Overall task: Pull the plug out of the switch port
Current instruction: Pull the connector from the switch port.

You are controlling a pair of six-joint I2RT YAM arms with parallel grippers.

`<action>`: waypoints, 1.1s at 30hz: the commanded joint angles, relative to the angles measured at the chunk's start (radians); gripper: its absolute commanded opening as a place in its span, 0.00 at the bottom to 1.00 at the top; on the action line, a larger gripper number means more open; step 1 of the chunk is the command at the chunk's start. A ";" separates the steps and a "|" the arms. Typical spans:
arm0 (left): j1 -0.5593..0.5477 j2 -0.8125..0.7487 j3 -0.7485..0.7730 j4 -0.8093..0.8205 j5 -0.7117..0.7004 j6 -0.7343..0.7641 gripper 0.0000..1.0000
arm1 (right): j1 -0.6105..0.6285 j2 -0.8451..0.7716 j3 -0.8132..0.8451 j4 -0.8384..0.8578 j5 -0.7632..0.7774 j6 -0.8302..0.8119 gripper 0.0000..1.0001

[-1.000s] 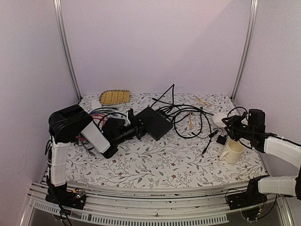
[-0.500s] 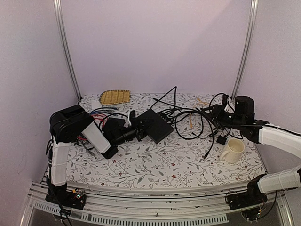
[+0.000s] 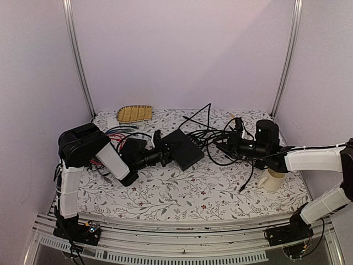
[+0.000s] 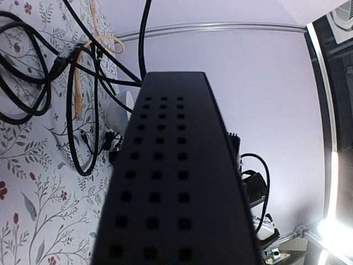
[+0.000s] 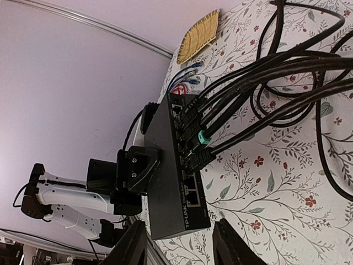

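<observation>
Right wrist view gives the clearest line on the job. The switch (image 5: pixel 171 160) lies left of centre there, socket edge facing the camera. A tight cluster of plugs (image 5: pixel 193 141) sits in its upper ports, and their black cables (image 5: pixel 265 72) fan to the upper right. One plug carries a green boot (image 5: pixel 202 138); the ports (image 5: pixel 190 190) lower in the frame look empty. The right arm's jaws stand apart with nothing between them, both fingers (image 5: pixel 131 245) showing at the bottom edge, short of the plugs. The left arm's jaws are clamped on the switch's far edge, at centre left, so the box is braced.

The step in hand, as I judge it, is lining up on one plug. Which one is meant I cannot tell; the lowest of the cluster looks easiest to reach. Bring the fingers either side of the plug body, not the cable, since a grip on the cord would likely slip or strain the joint. The neighbours sit close, so a narrow, centred approach should avoid pinching two. Then draw straight out along the port's axis, away from the left arm's hold. In the top external view a mug (image 3: pixel 272 179) stands on the counter (image 3: pixel 182 193) just beside the right forearm, at lower right; mind it on the pull-back.
</observation>
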 commanded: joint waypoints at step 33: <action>-0.015 -0.041 0.064 0.162 0.076 0.022 0.00 | 0.061 0.338 -0.020 0.553 -0.096 0.260 0.39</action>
